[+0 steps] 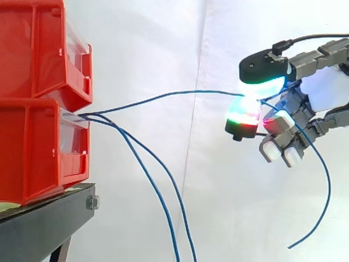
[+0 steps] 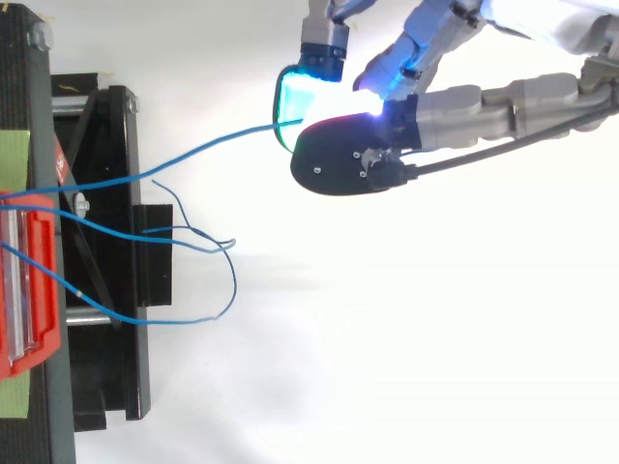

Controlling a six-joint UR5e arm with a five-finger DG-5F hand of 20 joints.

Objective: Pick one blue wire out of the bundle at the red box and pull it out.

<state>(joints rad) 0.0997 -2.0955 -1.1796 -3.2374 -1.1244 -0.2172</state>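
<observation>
Blue thin wire (image 1: 163, 97) sits pinched between my glowing pads (image 1: 262, 82), my hand (image 1: 319, 93) closed on it, well apart from the red plastic box (image 1: 38, 147). Its long axis runs nearly level from the lower bin's slot to me, and the free tail hangs past my palm. I judge the pull should follow that line, away from the box. Two other blue wires (image 1: 158, 185) droop from the slot.
</observation>
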